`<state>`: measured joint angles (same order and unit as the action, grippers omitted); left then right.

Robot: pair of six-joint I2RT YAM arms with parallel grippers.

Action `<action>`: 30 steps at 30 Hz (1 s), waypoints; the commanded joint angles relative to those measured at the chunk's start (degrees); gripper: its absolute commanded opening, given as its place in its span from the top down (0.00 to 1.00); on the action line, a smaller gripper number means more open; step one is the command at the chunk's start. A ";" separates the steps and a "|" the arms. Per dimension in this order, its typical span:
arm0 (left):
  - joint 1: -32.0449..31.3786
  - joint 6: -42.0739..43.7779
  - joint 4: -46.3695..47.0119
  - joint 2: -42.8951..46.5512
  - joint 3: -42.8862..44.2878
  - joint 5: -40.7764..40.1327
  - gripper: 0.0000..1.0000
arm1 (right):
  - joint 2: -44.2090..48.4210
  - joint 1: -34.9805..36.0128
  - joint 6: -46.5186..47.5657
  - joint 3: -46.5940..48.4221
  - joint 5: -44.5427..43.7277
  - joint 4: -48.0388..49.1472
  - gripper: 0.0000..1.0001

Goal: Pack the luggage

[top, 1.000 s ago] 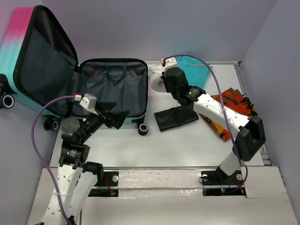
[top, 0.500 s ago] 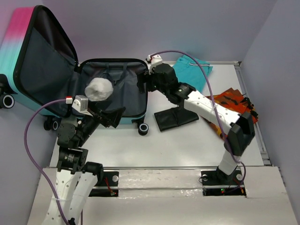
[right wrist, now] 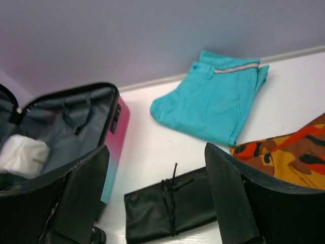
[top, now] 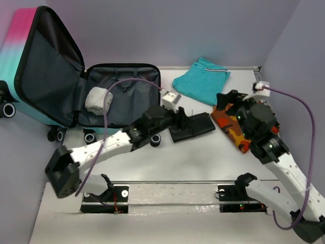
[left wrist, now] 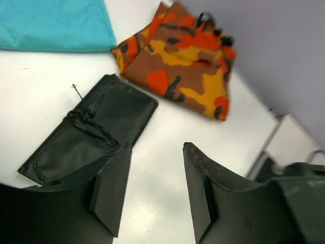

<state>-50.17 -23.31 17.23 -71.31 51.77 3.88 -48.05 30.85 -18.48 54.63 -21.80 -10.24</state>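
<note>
The luggage (top: 127, 96) lies open at the left, its pink-to-teal lid (top: 20, 46) propped up and the grey lining showing. A white rolled bundle (top: 98, 99) rests inside it, also in the right wrist view (right wrist: 23, 152). My left gripper (top: 181, 119) reaches across to a black tied pouch (top: 192, 127). Its jaws (left wrist: 155, 152) are open over bare table, with the pouch (left wrist: 91, 132) just beside the left finger. My right gripper (top: 229, 101) hangs open above the orange camouflage cloth (top: 228, 126), holding nothing (right wrist: 157, 152).
Folded teal shorts (top: 201, 81) lie at the back of the table, behind the pouch. The camouflage cloth (left wrist: 177, 76) lies right of the pouch. A luggage wheel (top: 156, 140) sits beside my left forearm. Walls close the table at back and right.
The right gripper carried the white bundle to the luggage, let it go inside, and pulled back right. The left arm swung from the luggage front over to the black pouch, jaws narrowing.
</note>
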 commanded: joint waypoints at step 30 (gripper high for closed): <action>-13.28 29.37 -7.04 -52.09 26.46 -38.41 0.41 | 12.28 -0.70 -0.77 -1.98 0.53 -3.82 0.18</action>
<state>-63.75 5.15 11.25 -122.34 78.39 -28.86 -36.49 30.09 -19.11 52.38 -21.61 -15.75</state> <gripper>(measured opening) 0.577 0.820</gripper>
